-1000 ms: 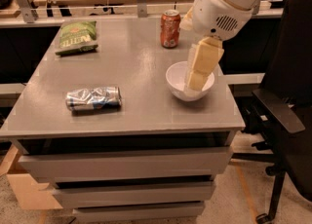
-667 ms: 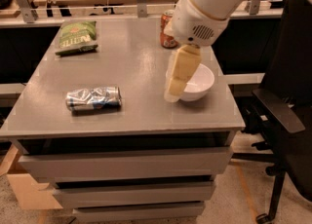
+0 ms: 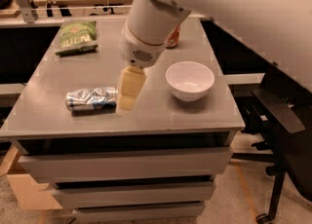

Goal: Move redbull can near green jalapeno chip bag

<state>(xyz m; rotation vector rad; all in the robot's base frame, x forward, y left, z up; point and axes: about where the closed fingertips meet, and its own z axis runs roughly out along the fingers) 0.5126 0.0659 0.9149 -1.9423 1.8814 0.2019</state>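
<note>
The redbull can (image 3: pixel 91 99), shiny silver with blue patches, lies on its side at the front left of the grey table (image 3: pixel 58 121). The green jalapeno chip bag (image 3: pixel 76 36) lies flat at the table's back left corner. My gripper (image 3: pixel 127 100) hangs from the white arm, pointing down, just right of the can's right end and well above the tabletop. The can is not held.
A white bowl (image 3: pixel 189 80) stands right of the gripper. An orange-red soda can (image 3: pixel 173 36) is mostly hidden behind the arm at the back. A black office chair (image 3: pixel 282 125) stands right of the table. Drawers sit below the tabletop.
My arm has swung left across the table, from over the white bowl to beside the redbull can's right end. The can, bag and bowl have not moved.
</note>
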